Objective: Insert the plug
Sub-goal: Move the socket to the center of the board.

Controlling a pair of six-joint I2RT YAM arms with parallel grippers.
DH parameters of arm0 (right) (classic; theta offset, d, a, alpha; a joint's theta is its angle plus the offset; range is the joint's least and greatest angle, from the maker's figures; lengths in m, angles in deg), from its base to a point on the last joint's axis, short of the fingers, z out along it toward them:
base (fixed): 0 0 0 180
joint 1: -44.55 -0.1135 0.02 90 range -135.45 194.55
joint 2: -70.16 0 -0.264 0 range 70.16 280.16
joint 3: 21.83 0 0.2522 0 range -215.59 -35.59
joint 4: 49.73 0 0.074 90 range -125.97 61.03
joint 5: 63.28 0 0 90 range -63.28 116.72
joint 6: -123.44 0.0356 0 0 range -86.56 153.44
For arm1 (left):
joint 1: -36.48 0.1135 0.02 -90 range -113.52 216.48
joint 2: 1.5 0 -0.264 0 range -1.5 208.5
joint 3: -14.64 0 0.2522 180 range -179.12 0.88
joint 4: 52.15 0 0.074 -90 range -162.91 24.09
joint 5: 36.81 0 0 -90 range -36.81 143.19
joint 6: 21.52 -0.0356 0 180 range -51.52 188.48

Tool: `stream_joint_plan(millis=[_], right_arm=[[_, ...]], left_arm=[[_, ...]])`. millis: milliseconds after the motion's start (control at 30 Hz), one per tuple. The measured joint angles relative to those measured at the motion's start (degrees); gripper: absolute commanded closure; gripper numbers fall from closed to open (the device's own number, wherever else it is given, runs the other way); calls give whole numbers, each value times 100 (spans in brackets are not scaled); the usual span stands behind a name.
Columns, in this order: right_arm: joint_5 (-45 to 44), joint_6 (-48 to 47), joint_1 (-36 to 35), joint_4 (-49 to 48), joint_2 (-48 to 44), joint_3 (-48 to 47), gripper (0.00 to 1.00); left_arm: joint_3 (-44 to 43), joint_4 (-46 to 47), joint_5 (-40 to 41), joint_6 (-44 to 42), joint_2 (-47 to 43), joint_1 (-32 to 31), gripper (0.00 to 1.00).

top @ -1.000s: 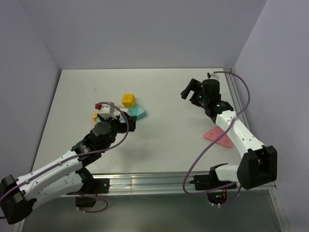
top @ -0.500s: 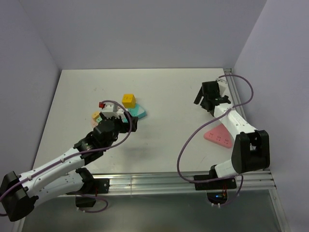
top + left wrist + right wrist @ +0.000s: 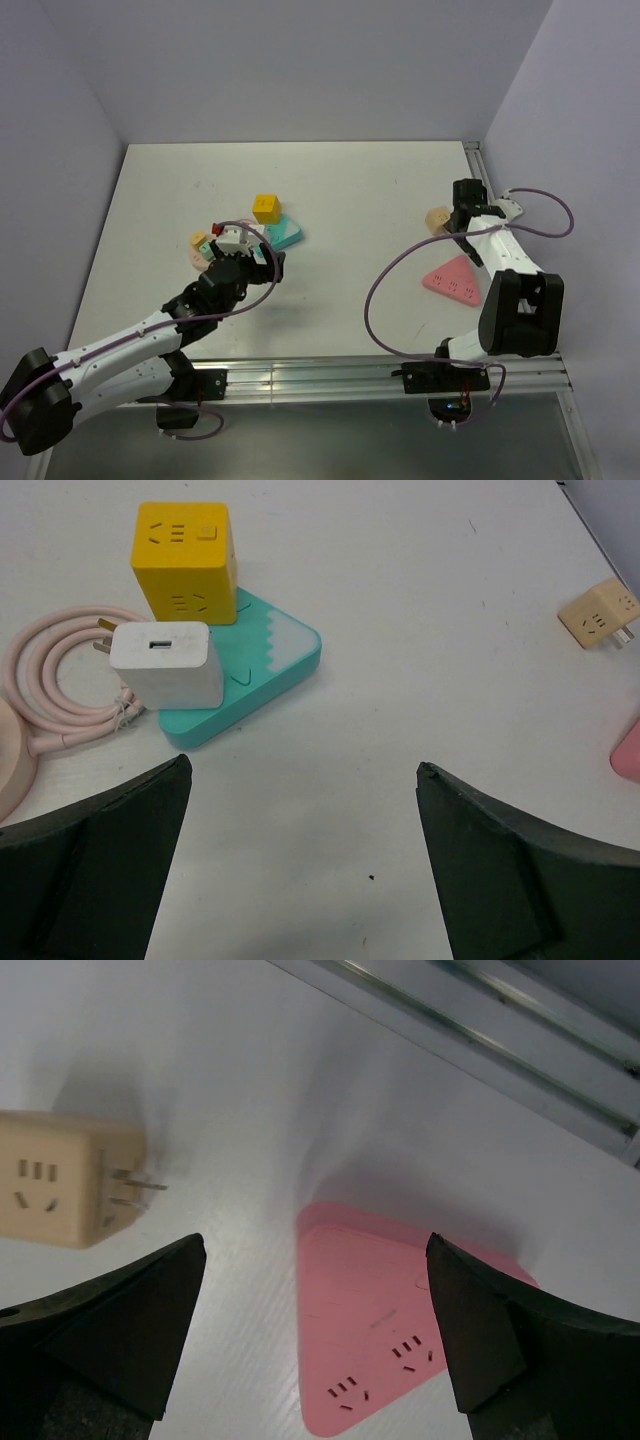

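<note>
— What lies at the left of the table (image 3: 350, 190)?
— A tight cluster of small things. Farthest left is an orange-yellow square piece (image 3: 197, 239). The plug (image 3: 206, 251) is here too, seen from above only as a sliver of pale green. The left arm's wrist covers most of it, so I cannot tell how its prongs lie.

— And the left gripper (image 3: 303, 770)?
— Its jaws are spread wide with nothing between them, well above bare table at the near edge of the cluster. Its own camera does not catch the plug. Ahead of it lies a coiled pink cable (image 3: 55, 675). Next comes a white charger (image 3: 165, 665), pressed against the near left corner of a teal triangular socket board (image 3: 285, 655). A yellow cube (image 3: 187, 562) touches that board's far side.

— What is in the middle?
— Only the tabletop, well apart from both groups.

— And on the right?
— A beige cube adapter (image 3: 65, 1192) lies on its side, its metal prongs pointing towards a pink triangular socket board (image 3: 385, 1330) near it but not touching. The right gripper (image 3: 315, 1243) hangs above the gap between them, jaws released and holding nothing. A metal rail (image 3: 480, 1035) runs along the table's right edge beyond.
</note>
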Motion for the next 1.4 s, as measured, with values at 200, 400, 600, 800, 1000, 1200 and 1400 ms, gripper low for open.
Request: stream_joint_plan(millis=[200,400,600,800,1000,1200,1400], right_arm=[[315,516,398,33,-269,857,4],[673,684,514,-249,-249,1082,14],[1403,1281,-293,-575,-479,1460,12],[2076,2068,-2393,-592,-691,1370,12],[2122,2210,-3348,-501,-673,723,11],[1775,1537,-2931,-516,-656,380,5],[1388,258,-1620,-931,-271,-92,0]], left_arm=[[299,391,-136,-37,4,4,1],[310,479,-286,-44,83,4,0],[321,614,-280,-63,81,4,1],[321,697,-238,-114,138,4,0],[321,693,-144,-170,212,4,1],[321,693,-111,-210,219,4,1],[321,704,-116,-214,240,4,0]])
